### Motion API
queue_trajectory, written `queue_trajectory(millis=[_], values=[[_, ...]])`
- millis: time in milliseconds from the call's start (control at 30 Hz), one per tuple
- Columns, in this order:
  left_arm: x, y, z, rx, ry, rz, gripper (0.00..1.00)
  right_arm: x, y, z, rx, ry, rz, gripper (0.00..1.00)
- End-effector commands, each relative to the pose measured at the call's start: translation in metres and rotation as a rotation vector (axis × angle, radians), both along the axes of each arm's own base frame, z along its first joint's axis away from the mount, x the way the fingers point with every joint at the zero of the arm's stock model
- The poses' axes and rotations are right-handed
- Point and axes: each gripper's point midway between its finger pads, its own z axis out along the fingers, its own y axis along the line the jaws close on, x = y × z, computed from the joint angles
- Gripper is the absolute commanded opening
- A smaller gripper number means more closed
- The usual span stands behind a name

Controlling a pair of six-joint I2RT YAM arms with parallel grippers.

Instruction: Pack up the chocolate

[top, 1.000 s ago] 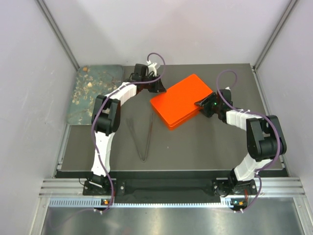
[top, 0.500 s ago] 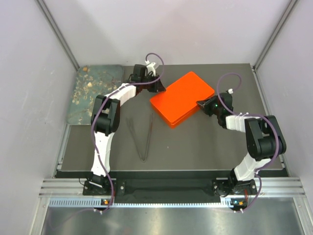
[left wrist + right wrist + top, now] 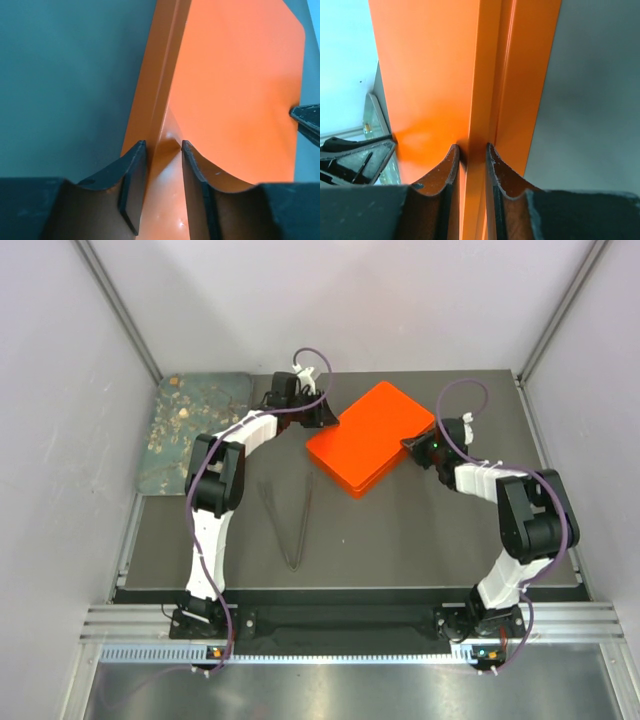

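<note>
An orange box [image 3: 370, 438] with its lid on sits at the middle back of the table. My left gripper [image 3: 322, 416] is at its left corner, and in the left wrist view its jaws [image 3: 162, 150] are partly open around the lid's orange edge [image 3: 160, 100]. My right gripper [image 3: 412, 447] is at the right corner, its jaws [image 3: 472, 152] pinched on the lid's rim [image 3: 485, 75]. No chocolate shows by the box. Small pale and tan bits lie on the tray [image 3: 190, 430] at the far left, too small to identify.
Thin metal tongs [image 3: 295, 515] lie on the dark mat [image 3: 400, 530] in front of the box, left of centre. The green-grey tray sits against the left wall. Metal frame posts stand at the back corners.
The orange box has shifted slightly toward the back and turned a little. My right gripper has moved back with it. My left gripper has barely moved.
</note>
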Motion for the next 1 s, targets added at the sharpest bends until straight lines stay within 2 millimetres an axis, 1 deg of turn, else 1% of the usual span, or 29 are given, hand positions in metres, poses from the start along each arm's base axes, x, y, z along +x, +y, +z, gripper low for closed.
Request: queue_trajectory(millis=[0, 33, 67, 100, 133, 200, 267, 333, 433, 500, 533, 567, 600, 633, 667, 700, 767, 800, 867, 967], values=[[-0.035, -0.018, 0.019, -0.052, 0.11, -0.06, 0.4, -0.062, -0.013, -0.092, -0.156, 0.321, -0.005, 0.02], [-0.034, -0.012, 0.021, -0.061, 0.135, -0.042, 0.41, -0.061, -0.014, -0.088, -0.144, 0.296, -0.014, 0.02], [-0.032, -0.01, 0.029, -0.068, 0.131, -0.044, 0.41, -0.06, -0.014, -0.087, -0.132, 0.285, -0.017, 0.02], [-0.029, -0.003, 0.031, -0.063, 0.138, -0.028, 0.43, -0.061, -0.016, -0.087, -0.128, 0.283, -0.02, 0.02], [-0.032, 0.002, 0.029, -0.045, 0.151, -0.023, 0.45, -0.06, -0.015, -0.085, -0.114, 0.276, -0.015, 0.02], [-0.029, 0.012, 0.034, -0.016, 0.131, -0.005, 0.48, -0.058, -0.017, -0.083, -0.102, 0.269, -0.018, 0.04], [-0.031, 0.021, 0.032, 0.033, 0.117, -0.017, 0.52, -0.055, -0.019, -0.078, -0.089, 0.251, -0.014, 0.05], [-0.033, 0.027, 0.027, 0.087, 0.098, -0.035, 0.54, -0.051, -0.016, -0.072, -0.073, 0.234, 0.008, 0.08], [-0.039, 0.033, 0.018, 0.141, 0.114, -0.06, 0.54, -0.044, -0.015, -0.061, -0.064, 0.198, 0.02, 0.12], [-0.043, 0.034, 0.013, 0.152, 0.134, -0.067, 0.53, -0.039, -0.014, -0.052, -0.065, 0.169, 0.03, 0.16], [-0.045, 0.034, 0.013, 0.149, 0.135, -0.076, 0.52, -0.034, -0.012, -0.042, -0.063, 0.141, 0.038, 0.18], [-0.045, 0.035, 0.011, 0.152, 0.14, -0.072, 0.51, -0.032, -0.011, -0.038, -0.068, 0.128, 0.051, 0.19], [-0.046, 0.035, 0.012, 0.153, 0.139, -0.069, 0.49, -0.026, -0.009, -0.029, -0.068, 0.101, 0.061, 0.23], [-0.046, 0.035, 0.013, 0.149, 0.139, -0.065, 0.49, -0.023, -0.008, -0.021, -0.07, 0.078, 0.07, 0.26], [-0.047, 0.034, 0.013, 0.141, 0.141, -0.069, 0.48, -0.021, -0.005, -0.015, -0.074, 0.061, 0.097, 0.3], [-0.047, 0.033, 0.014, 0.135, 0.137, -0.068, 0.46, -0.015, -0.002, -0.006, -0.072, 0.038, 0.111, 0.32], [-0.045, 0.031, 0.018, 0.115, 0.133, -0.063, 0.43, -0.015, 0.003, -0.001, -0.068, 0.033, 0.141, 0.36], [-0.045, 0.029, 0.02, 0.103, 0.139, -0.057, 0.42, -0.014, 0.004, 0.005, -0.065, 0.021, 0.148, 0.41], [-0.043, 0.026, 0.022, 0.083, 0.139, -0.056, 0.41, -0.018, 0.005, 0.001, -0.071, 0.055, 0.161, 0.46], [-0.042, 0.023, 0.026, 0.063, 0.144, -0.047, 0.38, -0.021, 0.006, 0.0, -0.08, 0.079, 0.176, 0.48]])
